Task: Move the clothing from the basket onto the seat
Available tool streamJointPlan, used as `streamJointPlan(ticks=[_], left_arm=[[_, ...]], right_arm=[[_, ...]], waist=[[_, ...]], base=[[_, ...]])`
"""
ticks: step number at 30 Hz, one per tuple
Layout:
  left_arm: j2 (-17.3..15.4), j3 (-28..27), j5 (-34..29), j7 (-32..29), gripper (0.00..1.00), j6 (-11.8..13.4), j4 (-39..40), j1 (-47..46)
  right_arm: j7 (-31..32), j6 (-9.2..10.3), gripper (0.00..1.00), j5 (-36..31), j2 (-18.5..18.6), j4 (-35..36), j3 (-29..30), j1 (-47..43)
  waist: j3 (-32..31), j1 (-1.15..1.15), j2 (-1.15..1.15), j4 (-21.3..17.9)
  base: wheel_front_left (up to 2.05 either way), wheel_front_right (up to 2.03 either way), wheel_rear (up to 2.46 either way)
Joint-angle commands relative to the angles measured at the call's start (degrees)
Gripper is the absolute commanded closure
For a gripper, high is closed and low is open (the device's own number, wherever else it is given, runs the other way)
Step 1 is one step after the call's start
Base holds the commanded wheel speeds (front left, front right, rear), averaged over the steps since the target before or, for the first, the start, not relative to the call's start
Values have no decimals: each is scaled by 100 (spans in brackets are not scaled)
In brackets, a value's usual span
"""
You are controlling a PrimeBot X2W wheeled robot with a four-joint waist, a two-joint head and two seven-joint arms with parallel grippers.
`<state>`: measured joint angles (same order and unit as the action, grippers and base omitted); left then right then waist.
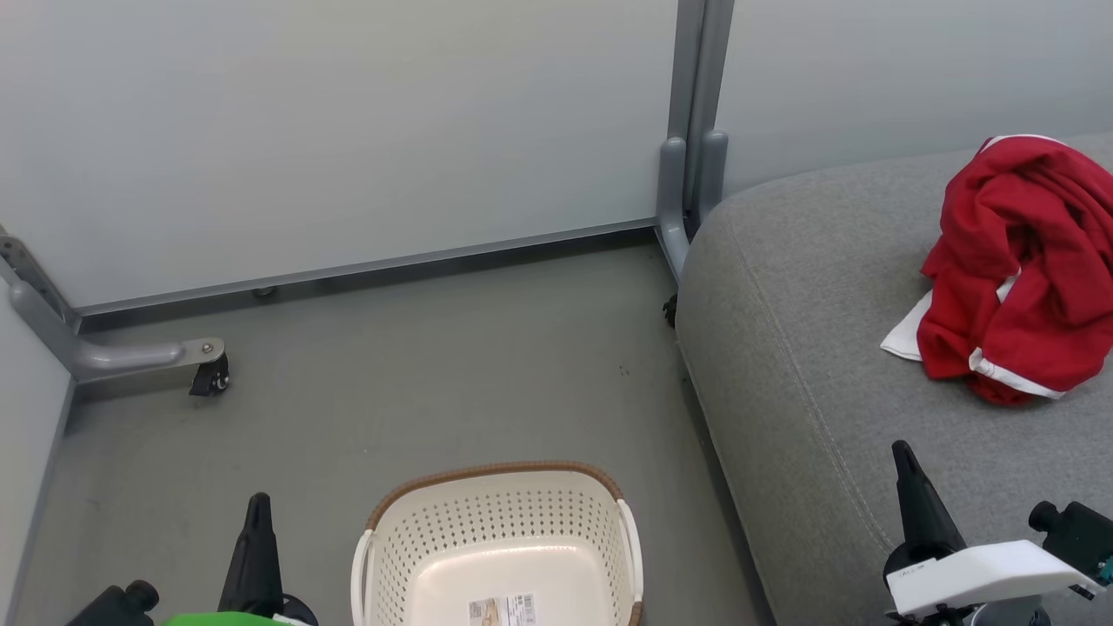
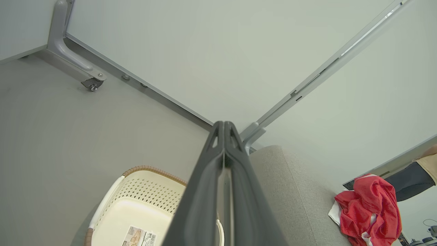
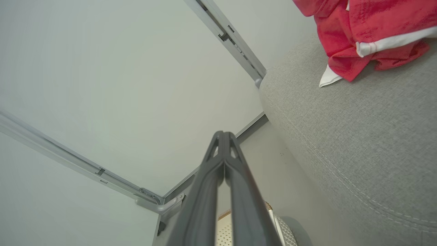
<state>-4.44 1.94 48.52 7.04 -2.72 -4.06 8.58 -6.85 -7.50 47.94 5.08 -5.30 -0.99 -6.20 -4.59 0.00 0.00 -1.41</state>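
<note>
The red clothing (image 1: pixel 1017 261) with white trim lies bunched on the grey seat (image 1: pixel 800 348) at the right; it also appears as the clothing (image 2: pixel 370 213) and clothing (image 3: pixel 368 30) in the wrist views. The cream basket (image 1: pixel 496 530) stands on the floor at bottom centre, holding only a label; its perforated wall (image 2: pixel 150 191) shows beside my left fingers. My left gripper (image 1: pixel 258 504) is shut and empty, left of the basket. My right gripper (image 1: pixel 902 452) is shut and empty, above the seat's near part, short of the clothing.
Pale partition walls with a grey post (image 1: pixel 691 130) close off the back. A castor foot (image 1: pixel 204 365) juts onto the grey floor at the left. A person's arm (image 2: pixel 414 179) shows beyond the seat in the left wrist view.
</note>
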Motion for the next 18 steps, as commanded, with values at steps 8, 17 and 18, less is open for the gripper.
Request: streamJointPlan(ticks=[8, 17, 18], left_arm=[[-73, -93, 750, -160, 100, -104, -95, -360], [-82, -154, 1378, -305, 100, -164, -238, -542], [-82, -160, 1440, -324, 100, -172, -251, -560]], right_arm=[[167, -1, 100, 750, 46, -81, 72, 313], [314, -1, 100, 1383, 42, -207, 133, 460], [327, -1, 100, 1444, 41, -218, 139, 477]], waist=[[50, 0, 0, 15], [102, 0, 0, 31], [107, 0, 0, 32]], base=[[0, 0, 0], [0, 0, 0], [0, 0, 0]])
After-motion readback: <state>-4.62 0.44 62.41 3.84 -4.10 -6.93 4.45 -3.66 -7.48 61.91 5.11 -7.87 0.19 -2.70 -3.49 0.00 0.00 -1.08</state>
